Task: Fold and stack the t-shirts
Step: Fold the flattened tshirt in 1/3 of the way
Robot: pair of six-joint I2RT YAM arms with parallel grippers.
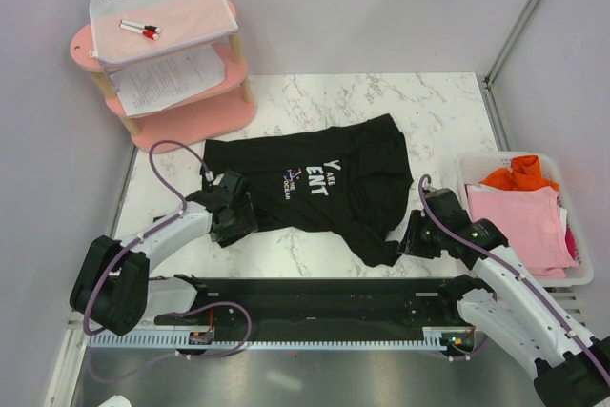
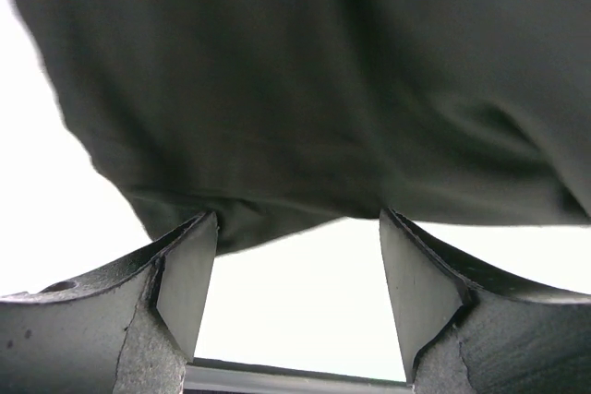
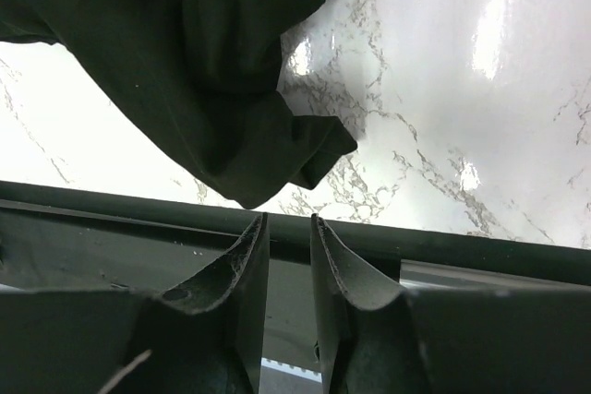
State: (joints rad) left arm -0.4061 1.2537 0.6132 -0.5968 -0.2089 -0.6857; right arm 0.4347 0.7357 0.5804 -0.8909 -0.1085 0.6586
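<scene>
You are seeing crumpled black cotton t-shirt (image 1: pixel 315 188) lying lengthwise across marble table (image 1: pixel 448 111). Left gripper (image 2: pixel 297 274), fingers spread apart, is straddling near hem; right gripper (image 3: pixel 288 256), fingers nearly together, is sitting just short of sleeve tip.

The black t-shirt (image 1: pixel 315 183) on the marble table carries white chest lettering, partly folded under: the readable parts are "Y ARE" on the far line and "ENT" on the nearer one, with smaller lines to their left too fine to make out. The paper sheet (image 1: pixel 172 78) on the pink shelf's middle tier holds printed text, too small to read.
</scene>
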